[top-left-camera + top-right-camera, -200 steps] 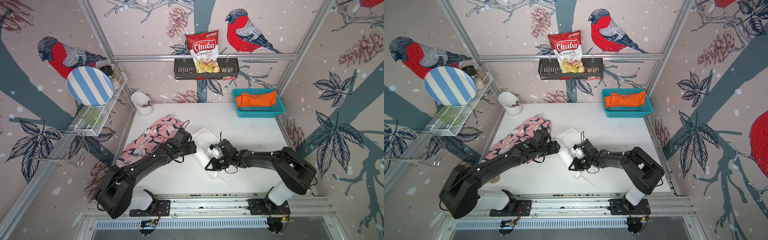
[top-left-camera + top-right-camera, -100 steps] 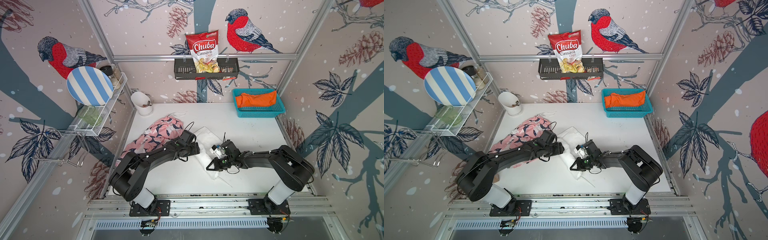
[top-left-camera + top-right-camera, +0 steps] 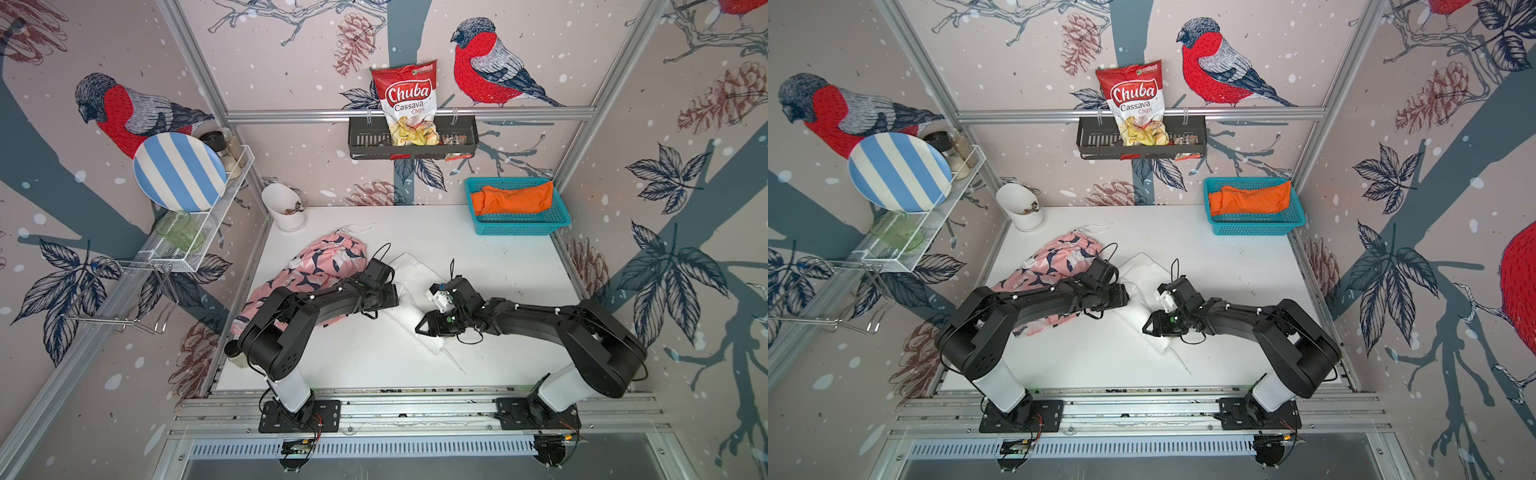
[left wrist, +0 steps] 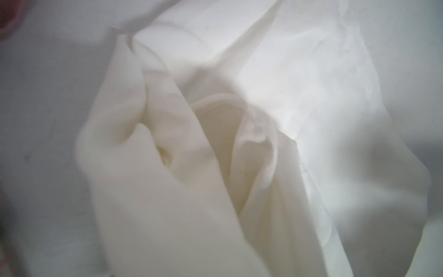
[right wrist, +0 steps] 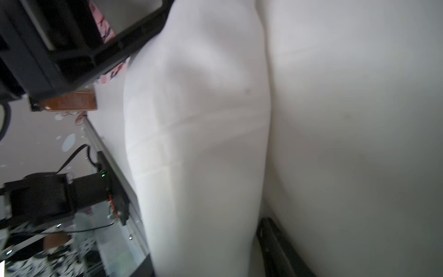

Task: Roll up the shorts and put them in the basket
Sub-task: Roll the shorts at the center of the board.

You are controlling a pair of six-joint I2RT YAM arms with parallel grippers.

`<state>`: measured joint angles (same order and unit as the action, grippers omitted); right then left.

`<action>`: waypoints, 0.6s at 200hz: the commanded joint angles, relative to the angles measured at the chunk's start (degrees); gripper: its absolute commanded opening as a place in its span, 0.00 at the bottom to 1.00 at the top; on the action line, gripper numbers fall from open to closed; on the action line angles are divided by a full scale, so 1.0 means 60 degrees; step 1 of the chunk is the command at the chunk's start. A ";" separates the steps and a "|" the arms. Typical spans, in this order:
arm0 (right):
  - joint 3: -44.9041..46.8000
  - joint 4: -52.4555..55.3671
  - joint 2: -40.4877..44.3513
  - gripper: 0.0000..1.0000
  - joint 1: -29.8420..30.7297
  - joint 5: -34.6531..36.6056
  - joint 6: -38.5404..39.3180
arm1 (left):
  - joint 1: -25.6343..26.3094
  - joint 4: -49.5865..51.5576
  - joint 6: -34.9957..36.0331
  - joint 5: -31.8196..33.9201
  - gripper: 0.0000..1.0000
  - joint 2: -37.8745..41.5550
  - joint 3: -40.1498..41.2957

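We see a left arm [image 3: 324, 299] and right arm [image 3: 536, 316] of matte black links dotted with small white marks, perhaps screws, each with a white base column [image 3: 291, 388] on a black plate [image 3: 328, 415], thin black cables [image 3: 452, 268] looping at the wrists.

Left arm [image 3: 316, 303] and right arm [image 3: 536, 318] both reach forward and inward, elbows folded, forearms held low and near level. Left gripper [image 3: 391, 294] and right gripper [image 3: 419, 330] point toward each other, near but apart. Jaws of the right are part open; jaw spread of the left cannot be made out.
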<state>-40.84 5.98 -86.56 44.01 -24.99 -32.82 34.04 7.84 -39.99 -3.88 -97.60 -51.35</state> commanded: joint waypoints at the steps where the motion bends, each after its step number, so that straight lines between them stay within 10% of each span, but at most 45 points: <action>1: -0.0808 0.2336 0.0597 0.62 0.0429 0.2621 0.0603 | -0.0027 0.0334 0.0183 0.0207 0.63 -0.0087 0.0065; 35: -0.2467 0.4118 0.0501 0.66 0.1871 0.5556 0.1240 | -0.0078 0.0364 0.0218 0.0193 0.63 -0.0168 0.0063; 120: -0.4111 0.4694 -0.2499 0.62 0.3699 0.8230 0.1986 | -0.0254 0.0455 0.0312 0.0017 0.63 -0.0216 -0.0001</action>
<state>-65.76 32.71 -98.87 65.76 18.37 -23.00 32.88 6.68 -38.92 -4.29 -98.06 -51.35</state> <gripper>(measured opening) 0.666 0.631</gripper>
